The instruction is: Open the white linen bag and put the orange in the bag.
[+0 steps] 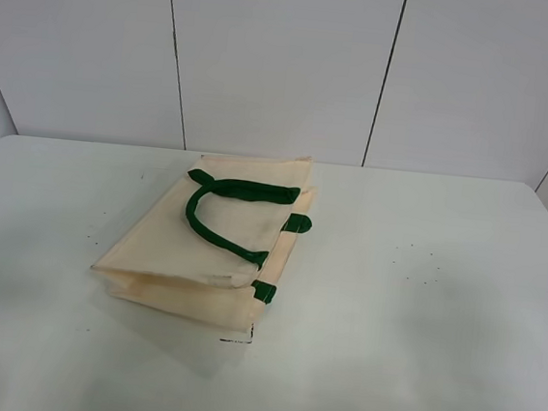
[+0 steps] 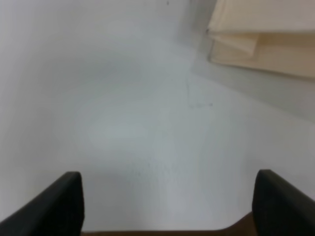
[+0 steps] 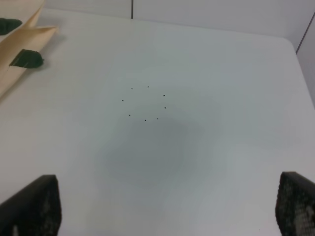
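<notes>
The white linen bag [image 1: 219,249] lies flat and folded on the white table [image 1: 419,317], a little left of centre. Its dark green handles [image 1: 216,221] rest on top and green tabs [image 1: 297,223] stick out on its right side. A corner of the bag shows in the left wrist view [image 2: 266,46] and an edge with a green tab in the right wrist view [image 3: 19,49]. The orange is not in view. My left gripper [image 2: 170,206] is open above bare table. My right gripper [image 3: 167,206] is open above bare table. Neither gripper shows in the exterior high view.
A white panelled wall [image 1: 288,61] stands behind the table's far edge. A ring of small black dots [image 3: 145,103] marks the table right of the bag. A small black mark [image 1: 239,338] sits at the bag's front corner.
</notes>
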{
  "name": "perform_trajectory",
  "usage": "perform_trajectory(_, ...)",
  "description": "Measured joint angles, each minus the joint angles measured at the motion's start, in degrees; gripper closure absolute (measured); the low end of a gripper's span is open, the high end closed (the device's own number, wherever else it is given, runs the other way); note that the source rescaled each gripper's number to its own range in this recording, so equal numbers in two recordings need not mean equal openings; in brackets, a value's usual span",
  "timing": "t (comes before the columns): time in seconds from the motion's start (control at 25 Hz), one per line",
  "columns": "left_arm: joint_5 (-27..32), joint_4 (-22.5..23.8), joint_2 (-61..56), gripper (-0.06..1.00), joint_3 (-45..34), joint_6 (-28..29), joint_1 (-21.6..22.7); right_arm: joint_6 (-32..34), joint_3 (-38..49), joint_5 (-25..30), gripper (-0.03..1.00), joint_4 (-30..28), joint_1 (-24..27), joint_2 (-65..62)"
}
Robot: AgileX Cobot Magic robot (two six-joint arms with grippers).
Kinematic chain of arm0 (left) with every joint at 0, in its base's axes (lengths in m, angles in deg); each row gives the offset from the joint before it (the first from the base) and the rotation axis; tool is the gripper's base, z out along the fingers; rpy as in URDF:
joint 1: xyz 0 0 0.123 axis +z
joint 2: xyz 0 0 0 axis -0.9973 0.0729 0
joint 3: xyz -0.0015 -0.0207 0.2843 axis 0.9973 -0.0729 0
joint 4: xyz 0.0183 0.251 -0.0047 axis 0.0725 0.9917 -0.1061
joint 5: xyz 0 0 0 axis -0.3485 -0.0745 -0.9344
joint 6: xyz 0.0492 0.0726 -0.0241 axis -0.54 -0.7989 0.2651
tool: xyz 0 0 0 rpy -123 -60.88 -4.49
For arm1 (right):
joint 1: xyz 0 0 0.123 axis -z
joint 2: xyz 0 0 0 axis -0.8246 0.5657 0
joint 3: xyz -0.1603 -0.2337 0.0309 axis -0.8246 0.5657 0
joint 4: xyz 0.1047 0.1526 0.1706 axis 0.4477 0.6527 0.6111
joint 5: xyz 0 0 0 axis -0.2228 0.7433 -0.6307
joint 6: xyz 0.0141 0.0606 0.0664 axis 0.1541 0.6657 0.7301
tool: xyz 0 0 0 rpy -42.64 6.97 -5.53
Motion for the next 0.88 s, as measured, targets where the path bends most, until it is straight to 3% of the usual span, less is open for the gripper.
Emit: perform_trajectory(0.88,0.1,-0.2,-11.0,0.09,0.0,-0.4,-0.7,0.0,0.0,0.0,-0.03,0.0,0.0,0.0)
